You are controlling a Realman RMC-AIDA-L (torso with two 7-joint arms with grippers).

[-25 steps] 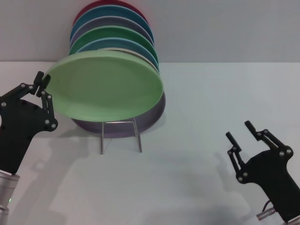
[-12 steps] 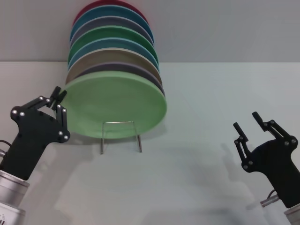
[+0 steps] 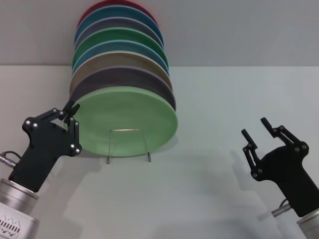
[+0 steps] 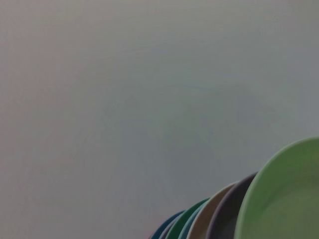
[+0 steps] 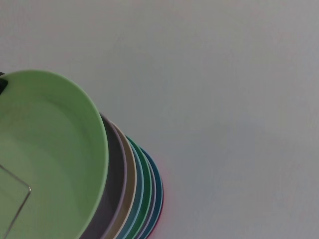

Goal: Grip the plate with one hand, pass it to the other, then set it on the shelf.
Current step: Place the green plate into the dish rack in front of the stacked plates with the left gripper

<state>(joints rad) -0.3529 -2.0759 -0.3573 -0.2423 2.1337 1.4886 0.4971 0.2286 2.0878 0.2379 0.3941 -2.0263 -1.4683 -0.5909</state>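
The light green plate (image 3: 127,109) stands tilted at the front of the row of plates, its lower part behind the looped front of the silver wire shelf (image 3: 128,145). My left gripper (image 3: 70,111) is at the plate's left rim and is shut on it. My right gripper (image 3: 253,126) is open and empty, low over the table at the right, well apart from the plate. The plate also shows in the left wrist view (image 4: 286,199) and in the right wrist view (image 5: 45,149), where a bit of the shelf's wire (image 5: 20,201) crosses it.
Behind the light green plate several plates (image 3: 119,50) lean in a row: lavender, tan, blue, darker green, grey, teal and red. The white table (image 3: 199,189) spreads out in front and to the right, with a pale wall behind.
My left gripper has brought the light green plate down and to the right, from above the lavender plate into the front of the shelf. My right gripper has shifted only slightly.
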